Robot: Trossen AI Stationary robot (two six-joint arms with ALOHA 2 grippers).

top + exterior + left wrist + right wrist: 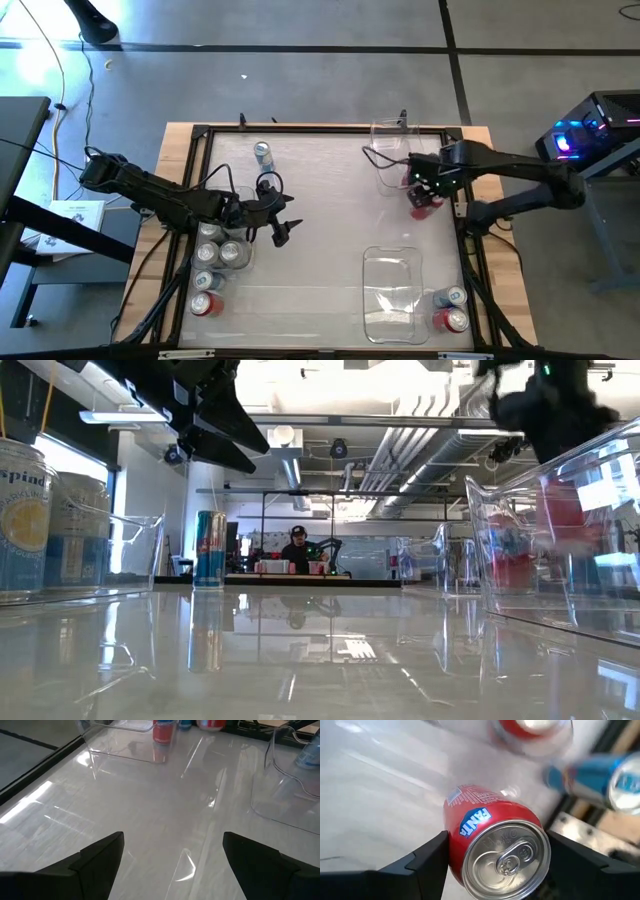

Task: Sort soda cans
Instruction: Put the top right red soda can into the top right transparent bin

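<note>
Right wrist view shows the right tool (492, 865) with a red Fanta can (495, 852) between its two dark fingers, silver top toward the camera; the fingers flank the can's sides closely, and it is gripped. Beyond it lie a blurred red can (532, 730) and a blue can (600, 780), both partly cut off. From the high view this tool hangs over the bench's (320, 200) far right side, just beside a clear bin (392, 150) whose walls are barely visible. The left tool (275, 215) is spread wide with nothing between its fingers, above the bench's left-centre, near a cluster of silver cans (215, 260) in another clear bin. One can (263, 153) stands alone at the far left-centre. A third clear bin (390, 290) sits near right, with two cans (450, 310) just beside it. In the low view a person (296, 550) is seen far behind the bench, small and indistinct.
</note>
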